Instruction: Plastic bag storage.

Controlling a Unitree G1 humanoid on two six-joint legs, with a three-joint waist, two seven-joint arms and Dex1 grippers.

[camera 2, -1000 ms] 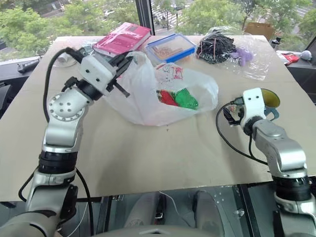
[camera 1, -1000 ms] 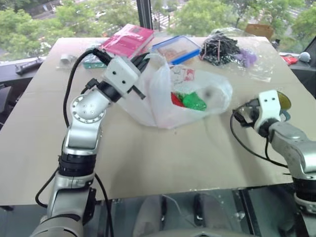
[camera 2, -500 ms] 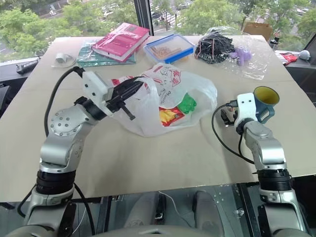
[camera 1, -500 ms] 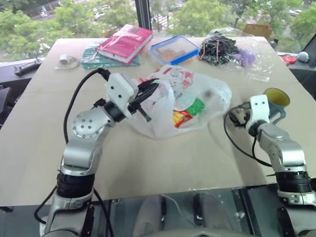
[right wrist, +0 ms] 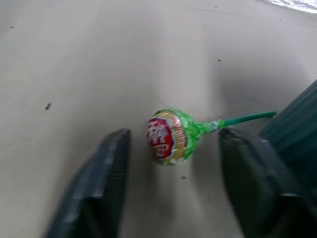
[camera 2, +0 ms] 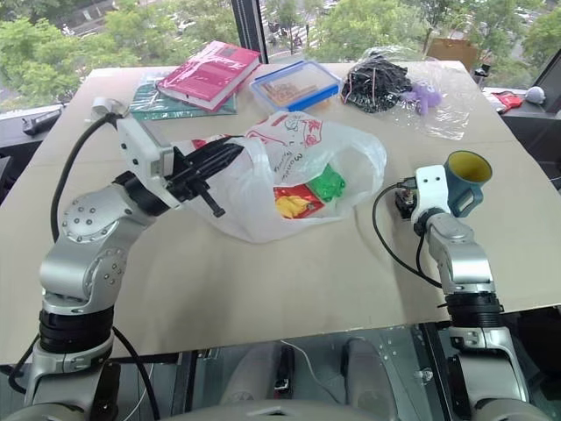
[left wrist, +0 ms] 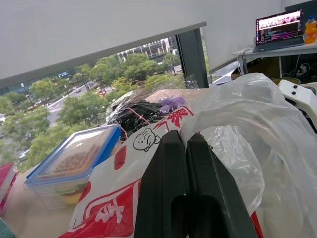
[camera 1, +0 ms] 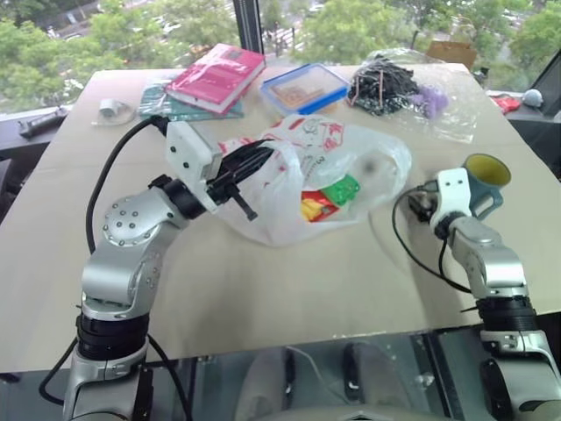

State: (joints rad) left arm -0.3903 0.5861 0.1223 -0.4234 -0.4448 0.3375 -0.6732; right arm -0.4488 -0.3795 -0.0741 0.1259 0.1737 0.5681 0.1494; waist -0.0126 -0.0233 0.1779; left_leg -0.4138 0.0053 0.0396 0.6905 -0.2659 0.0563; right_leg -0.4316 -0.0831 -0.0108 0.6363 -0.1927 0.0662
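Bag mid-table, pinched by our left gripper (camera 2: 206, 171)

We see the plastic bag (camera 2: 298, 171) holding red, yellow and green packets, perhaps snacks; our right gripper (right wrist: 171, 148) stands open astride a lollipop (right wrist: 171, 135) beside the mug (camera 2: 465, 180).

left arm (camera 1: 131, 254): silver metal segments showing, round joint cap with small screws, black ring bands lower down
left wrist housing (camera 1: 188, 151): white boxy block, black cable looping out of it
left gripper (left wrist: 184, 163): two black fingers, smooth matte plastic
right arm (camera 2: 456, 263): silver segments, black band near the base, thin black cable curling alongside
right wrist housing (camera 2: 429, 186): white block with two small dark holes
right gripper (right wrist: 173, 163): black blurred fingers
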